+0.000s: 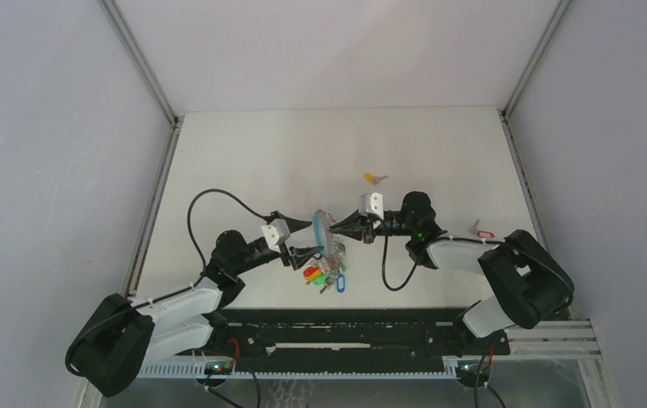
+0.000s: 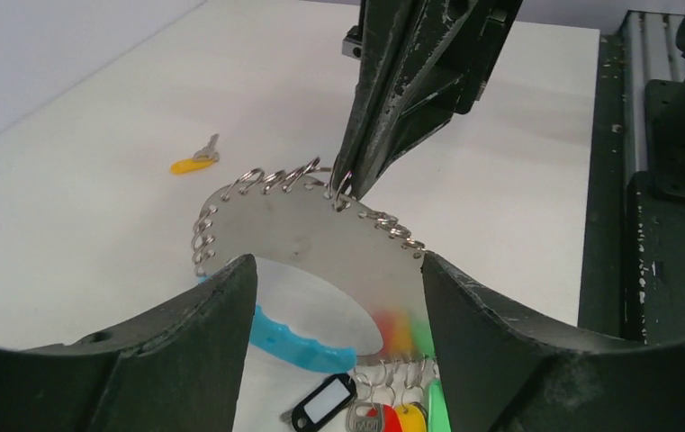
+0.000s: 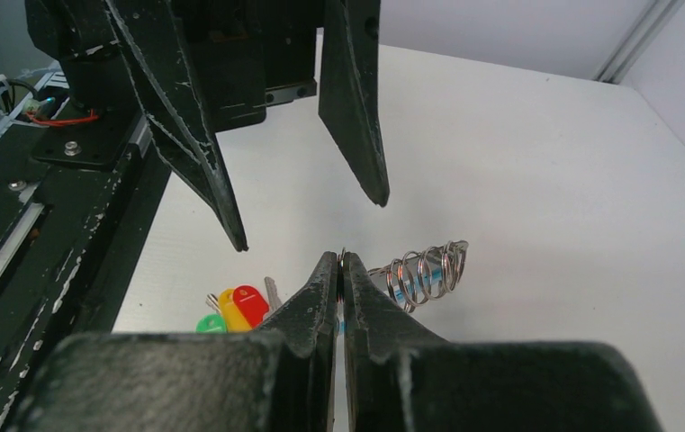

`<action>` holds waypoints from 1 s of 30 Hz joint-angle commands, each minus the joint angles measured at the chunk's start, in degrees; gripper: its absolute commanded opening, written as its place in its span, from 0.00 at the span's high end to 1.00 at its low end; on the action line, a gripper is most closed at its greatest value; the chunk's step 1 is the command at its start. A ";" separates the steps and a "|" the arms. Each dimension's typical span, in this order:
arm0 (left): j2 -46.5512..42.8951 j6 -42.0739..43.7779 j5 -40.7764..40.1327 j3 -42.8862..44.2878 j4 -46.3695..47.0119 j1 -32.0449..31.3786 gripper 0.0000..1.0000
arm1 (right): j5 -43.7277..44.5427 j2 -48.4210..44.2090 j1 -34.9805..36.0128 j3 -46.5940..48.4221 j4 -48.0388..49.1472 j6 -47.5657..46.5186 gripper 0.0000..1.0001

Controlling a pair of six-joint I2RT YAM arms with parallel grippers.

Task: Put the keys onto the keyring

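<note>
currently the right pincer (image 3: 340, 263) is clamped shut on one small split ring (image 2: 342, 184) at the rim of the keyring (image 2: 307, 229), which hangs upright above mid-tabletop (image 1: 260, 153). the left pincer (image 1: 305, 237) gapes wide astride it. the yellow-tagged key (image 1: 375, 178) and red-tagged key (image 1: 481, 230) lie loose, well apart. risk: the thin ring slips free and the keyring falls.

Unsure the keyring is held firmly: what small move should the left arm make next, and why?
Probably close the left gripper on the keyring: its jaws stand open on either side of it, while the right gripper is shut on only one small ring at its edge.
</note>
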 commanded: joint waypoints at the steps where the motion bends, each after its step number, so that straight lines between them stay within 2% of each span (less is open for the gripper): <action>1: 2.51 2.66 6.71 5.06 2.69 0.49 0.31 | -2.90 -3.04 -0.30 3.04 -0.45 -1.13 1.00; 5: 3.56 2.31 8.76 6.05 3.74 0.57 0.36 | -4.55 -3.51 -0.30 3.63 -1.70 -1.31 1.00; 10: 5.47 2.39 10.84 7.11 4.61 1.25 0.50 | -6.15 -3.54 0.01 4.51 -3.52 -1.75 1.00; 14: 7.20 1.09 12.25 7.60 6.64 1.45 0.58 | -6.57 -4.18 0.27 4.90 -5.12 -2.64 1.00; 30: 11.99 -0.53 16.33 10.54 7.23 1.48 0.69 | -7.19 -4.28 1.69 6.26 -8.03 -4.12 1.00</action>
